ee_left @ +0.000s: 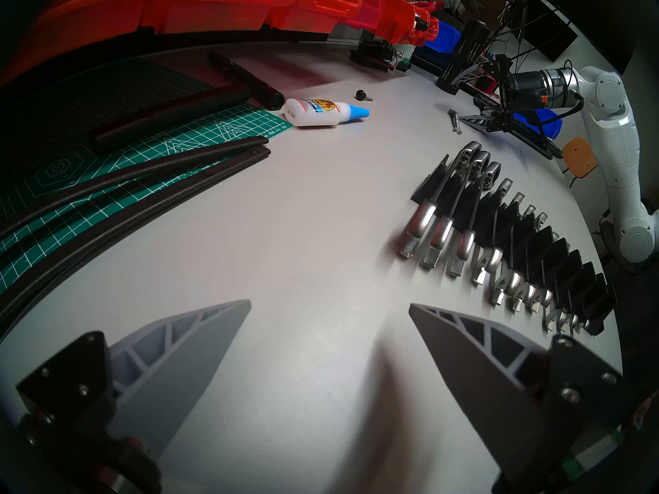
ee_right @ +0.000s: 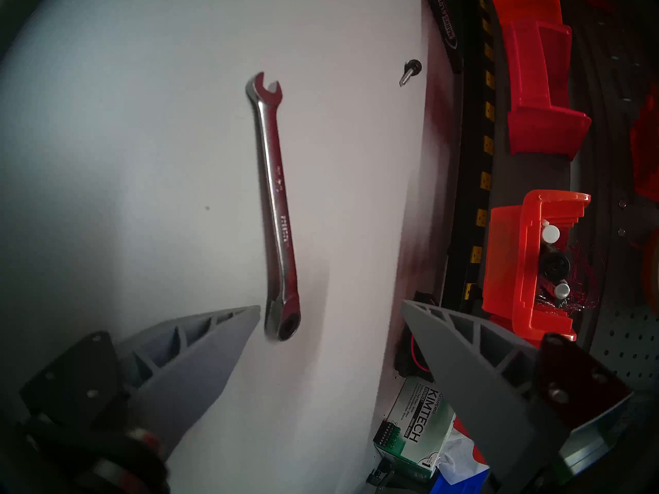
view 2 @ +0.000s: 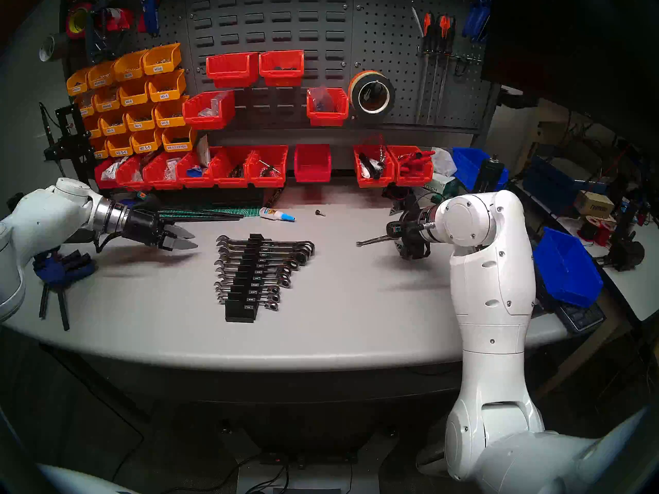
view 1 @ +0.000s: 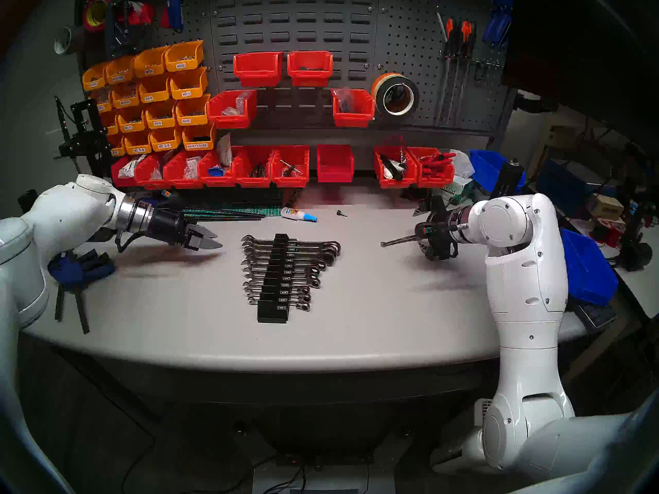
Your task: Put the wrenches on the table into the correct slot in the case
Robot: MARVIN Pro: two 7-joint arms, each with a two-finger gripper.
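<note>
A silver wrench (ee_right: 278,197) lies flat on the grey table (view 1: 178,304) at the right, also visible as wrench (view 1: 396,241) and wrench (view 2: 371,241). Its open jaw points away from my right gripper (ee_right: 330,306). The ring end sits between the spread fingers, close to the left one, and neither finger touches it. The black case (view 1: 272,315) stands mid-table with several chrome wrenches in its grooves. To the left of the case, my left gripper (view 1: 218,241) hovers open and empty; in its own view the left gripper (ee_left: 330,304) has the case (ee_left: 535,240) to its right.
A glue bottle (view 1: 297,214) and a small screw (view 1: 342,213) lie behind the case. A green cutting mat (ee_left: 214,133) with black rods is at the back left. Red bins (view 1: 335,167) line the back. A blue clamp (view 1: 78,268) sits far left and a Kimtech box (ee_right: 417,429) far right.
</note>
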